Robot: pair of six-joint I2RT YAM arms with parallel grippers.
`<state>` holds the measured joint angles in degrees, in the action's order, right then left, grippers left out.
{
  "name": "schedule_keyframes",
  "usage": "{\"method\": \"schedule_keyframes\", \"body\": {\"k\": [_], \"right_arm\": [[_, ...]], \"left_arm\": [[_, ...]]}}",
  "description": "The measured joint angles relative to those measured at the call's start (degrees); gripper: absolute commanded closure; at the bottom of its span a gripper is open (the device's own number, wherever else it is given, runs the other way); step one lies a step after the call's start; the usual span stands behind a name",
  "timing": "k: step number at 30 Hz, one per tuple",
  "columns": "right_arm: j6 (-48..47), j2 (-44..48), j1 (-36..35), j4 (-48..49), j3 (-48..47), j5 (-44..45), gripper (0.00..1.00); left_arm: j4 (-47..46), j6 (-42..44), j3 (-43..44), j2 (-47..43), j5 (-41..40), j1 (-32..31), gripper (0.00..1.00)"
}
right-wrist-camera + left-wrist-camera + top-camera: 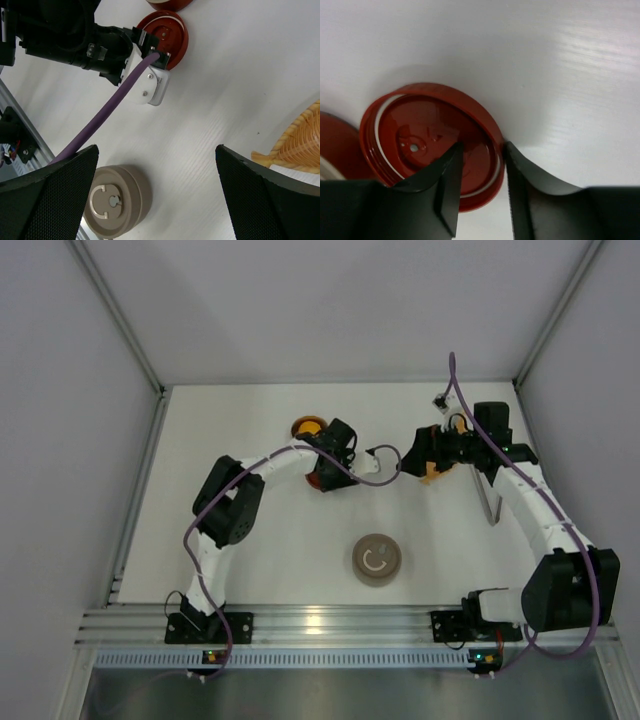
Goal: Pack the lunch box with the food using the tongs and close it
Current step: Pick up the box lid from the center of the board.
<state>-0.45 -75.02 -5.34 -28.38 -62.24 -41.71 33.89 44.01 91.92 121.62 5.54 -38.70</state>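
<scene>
A red lid (420, 135) lies upside down on the white table. My left gripper (482, 150) stands over its near rim, one finger above the lid's inside and the other just outside the rim, jaws apart. From above, the left gripper (328, 470) covers most of the lid (314, 481). Behind it a round red tin holds an orange-yellow lump of food (307, 426). The grey tongs (489, 502) lie on the table beside my right forearm. My right gripper (156, 150) hangs wide open above bare table, holding nothing.
A closed taupe round tin (377, 559) stands near the front middle, also seen in the right wrist view as the taupe tin (112, 205). A woven orange leaf-shaped dish (300, 140) lies under the right wrist. Metal rails border the table.
</scene>
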Motion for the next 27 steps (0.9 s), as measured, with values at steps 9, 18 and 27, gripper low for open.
{"method": "schedule_keyframes", "body": {"k": [9, 18, 27], "right_arm": [[-1.8, 0.0, 0.0, 0.0, 0.0, -0.9, 0.01], [-29.6, 3.5, 0.0, -7.7, -0.5, -2.5, 0.01], [-50.4, 15.2, -1.7, -10.6, -2.8, -11.0, 0.01]], "left_arm": [[4.3, -3.3, -0.7, -1.5, 3.8, -0.2, 1.0], [29.8, -11.1, 11.2, -13.2, 40.8, 5.3, 1.0], [40.3, -8.3, 14.4, -18.7, 64.4, 9.4, 1.0]]}}
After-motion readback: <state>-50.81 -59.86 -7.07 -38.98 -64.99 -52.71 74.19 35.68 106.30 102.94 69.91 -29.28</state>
